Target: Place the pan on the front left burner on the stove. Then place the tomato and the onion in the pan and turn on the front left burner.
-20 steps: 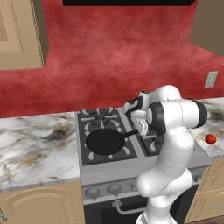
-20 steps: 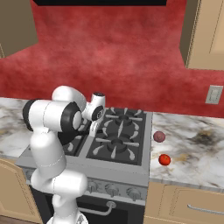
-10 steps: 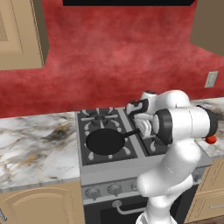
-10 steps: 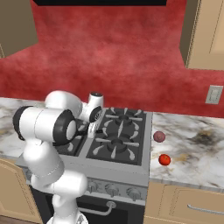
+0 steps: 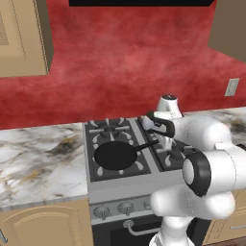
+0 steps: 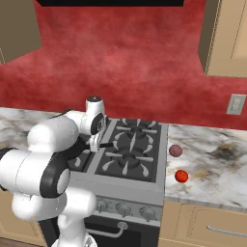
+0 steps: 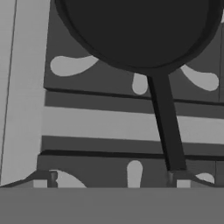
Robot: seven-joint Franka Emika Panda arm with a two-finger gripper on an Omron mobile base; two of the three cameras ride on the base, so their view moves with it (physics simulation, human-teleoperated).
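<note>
The black pan (image 5: 115, 155) sits on the front left burner (image 5: 140, 166) of the stove (image 5: 125, 190), its long handle (image 5: 147, 144) pointing right. My gripper (image 7: 113, 178) hovers over the handle's end with its jaws open. In the hand view the handle (image 7: 167, 127) ends just beside the right fingertip (image 7: 176, 177), and nothing is held. The tomato (image 6: 181, 176) and the onion (image 6: 175, 150) lie on the marble counter (image 6: 212, 169) right of the stove, the onion farther back.
The arm's white bulk (image 5: 211, 168) covers the stove's right front in the left base view. Round knobs (image 5: 126, 207) and an oven bar handle (image 5: 139, 229) line the front. A red wall with an outlet (image 6: 236, 103) stands behind, and cabinets (image 6: 226, 34) hang above.
The jaws have spread wider, off the pan's handle. The arm's elbow has swung closer to the cameras. The pan stays put on the burner.
</note>
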